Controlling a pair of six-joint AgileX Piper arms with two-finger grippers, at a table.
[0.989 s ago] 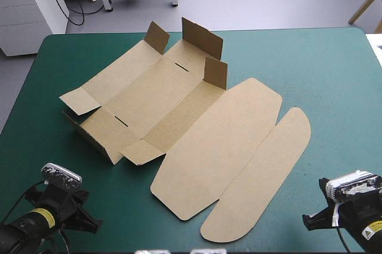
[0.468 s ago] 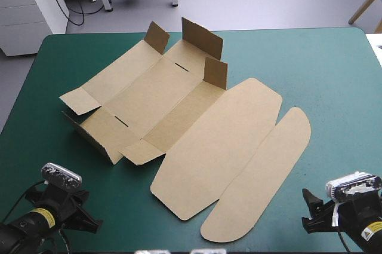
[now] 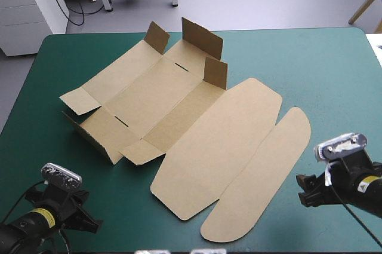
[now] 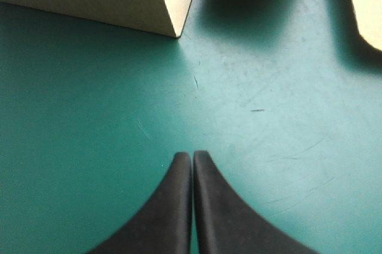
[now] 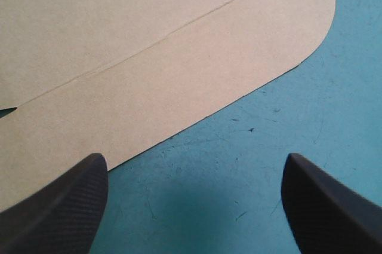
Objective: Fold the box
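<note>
Teal-green cover (image 3: 322, 69) spreads under everything. On it, from left of centre toward the near right, lies the box (image 3: 152, 95): brown board, cut and creased, mostly flat. Its broad lid panel (image 3: 221, 140) and the long rounded flap (image 3: 262, 176) beside it lie flat on the cover. The short end flaps (image 3: 202, 37) at the far end stand up, and a low wall (image 3: 89, 137) on my left side is partly raised. I judge the folding barely begun.

My right pincer (image 5: 194, 161) hovers low just off the rounded flap's outer edge, its black fingers (image 5: 59, 206) spread wide with nothing between them. My left pincer (image 4: 192, 157) is pressed together into one point, empty, over bare cover, with the box's near corner ahead of it.

I expect the board to be light and stiff, bending readily only along its creases, and smooth enough to slide on the cover if pushed. I would take the rounded flap by its free edge, one finger slipped under, and hinge it at the crease. My other pincer could pin the box's middle so the sheet doesn't skate.
</note>
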